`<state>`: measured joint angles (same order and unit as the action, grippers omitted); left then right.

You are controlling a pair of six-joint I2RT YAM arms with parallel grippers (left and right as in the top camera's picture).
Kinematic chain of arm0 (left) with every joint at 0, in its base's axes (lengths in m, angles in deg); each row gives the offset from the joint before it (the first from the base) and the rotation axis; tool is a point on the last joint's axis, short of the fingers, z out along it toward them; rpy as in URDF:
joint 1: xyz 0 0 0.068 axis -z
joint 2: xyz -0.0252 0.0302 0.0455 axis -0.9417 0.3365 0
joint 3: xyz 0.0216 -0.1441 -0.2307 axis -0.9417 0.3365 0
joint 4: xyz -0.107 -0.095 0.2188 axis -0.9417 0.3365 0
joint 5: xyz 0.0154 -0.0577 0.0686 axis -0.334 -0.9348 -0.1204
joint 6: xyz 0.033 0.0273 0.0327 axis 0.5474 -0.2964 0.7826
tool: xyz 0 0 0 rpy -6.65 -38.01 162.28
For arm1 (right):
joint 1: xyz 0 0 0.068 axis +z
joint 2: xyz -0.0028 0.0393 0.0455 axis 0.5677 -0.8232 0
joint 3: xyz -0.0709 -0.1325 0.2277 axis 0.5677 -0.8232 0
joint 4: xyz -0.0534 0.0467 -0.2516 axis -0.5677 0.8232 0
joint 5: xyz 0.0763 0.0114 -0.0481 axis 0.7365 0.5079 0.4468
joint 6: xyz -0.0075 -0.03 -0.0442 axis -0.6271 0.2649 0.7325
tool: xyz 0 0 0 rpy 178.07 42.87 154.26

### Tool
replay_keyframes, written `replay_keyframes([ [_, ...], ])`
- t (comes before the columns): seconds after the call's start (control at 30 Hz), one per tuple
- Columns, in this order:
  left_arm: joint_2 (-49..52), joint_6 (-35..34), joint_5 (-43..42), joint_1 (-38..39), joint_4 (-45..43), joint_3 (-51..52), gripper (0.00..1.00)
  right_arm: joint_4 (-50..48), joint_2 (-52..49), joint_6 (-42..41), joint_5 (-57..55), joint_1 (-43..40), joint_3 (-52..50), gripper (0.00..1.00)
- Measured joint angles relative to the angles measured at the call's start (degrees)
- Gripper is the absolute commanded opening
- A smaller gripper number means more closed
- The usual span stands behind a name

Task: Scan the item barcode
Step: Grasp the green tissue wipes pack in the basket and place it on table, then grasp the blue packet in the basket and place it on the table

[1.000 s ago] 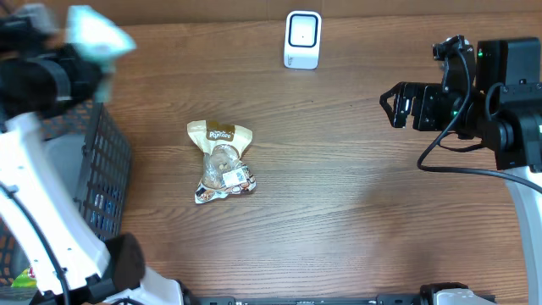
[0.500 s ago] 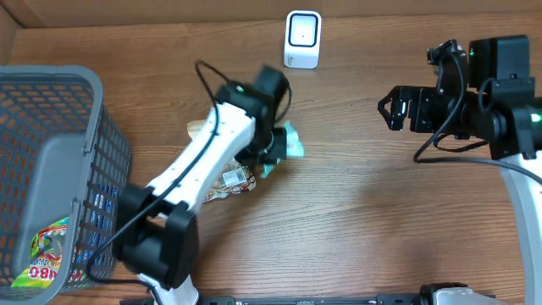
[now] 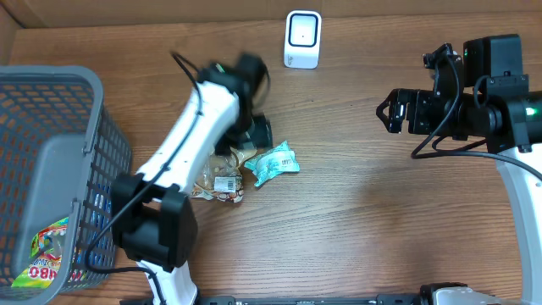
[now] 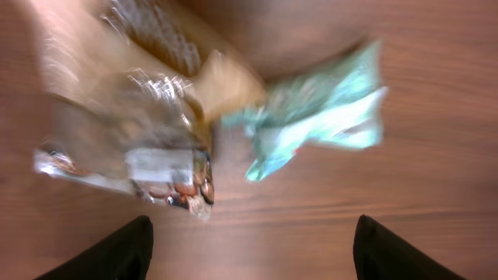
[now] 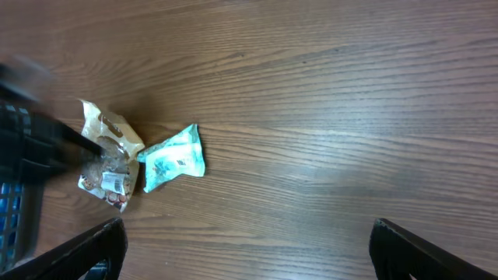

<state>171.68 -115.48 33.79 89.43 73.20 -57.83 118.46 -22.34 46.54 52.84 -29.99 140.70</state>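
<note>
The left tool (image 4: 253, 232) and right tool (image 5: 247, 229) gape empty, and the teal packet (image 3: 273, 163) lies on the surface (image 3: 381, 212) at six o'clock of the scanner (image 3: 302, 39), so scanning looks not yet done.

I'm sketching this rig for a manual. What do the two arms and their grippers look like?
The left arm has white links joined by black joints, and its fingers are black. The right arm shows a white link, boxy black wrist housings, a small green light, a looping black cable and a black right gripper.
</note>
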Motion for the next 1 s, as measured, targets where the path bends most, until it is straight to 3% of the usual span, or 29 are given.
replay_keyframes([
  [0.07,-0.15,1.66,0.11,-2.64,6.29,-13.92,0.71,0.11,0.0,0.04,-0.02,0.0,0.0,1.0],
  [0.2,-2.4,4.22,0.96,-8.26,13.33,-29.92,0.77,0.07,0.0,-0.02,0.0,0.0,0.0,1.0],
  [0.37,-14.67,6.84,2.36,-22.51,13.88,-31.36,0.84,0.04,0.0,0.02,-0.04,0.0,0.0,1.0],
  [0.5,-26.91,8.24,4.0,-39.98,14.16,-22.4,0.9,-0.13,0.02,0.02,0.0,-0.02,0.0,1.0],
  [0.67,-33.31,9.42,3.63,-63.19,10.47,-4.81,0.89,-0.94,0.0,0.02,-0.02,0.0,0.0,1.0],
  [0.83,-31.63,9.57,2.34,-70.4,-2.32,11.69,0.89,-1.18,0.0,0.02,-0.04,0.0,0.0,1.0],
  [1.0,-31.23,10.84,0.04,-71.17,-14.03,25.29,0.9,-1.29,0.0,0.04,0.0,0.0,0.0,1.0],
])
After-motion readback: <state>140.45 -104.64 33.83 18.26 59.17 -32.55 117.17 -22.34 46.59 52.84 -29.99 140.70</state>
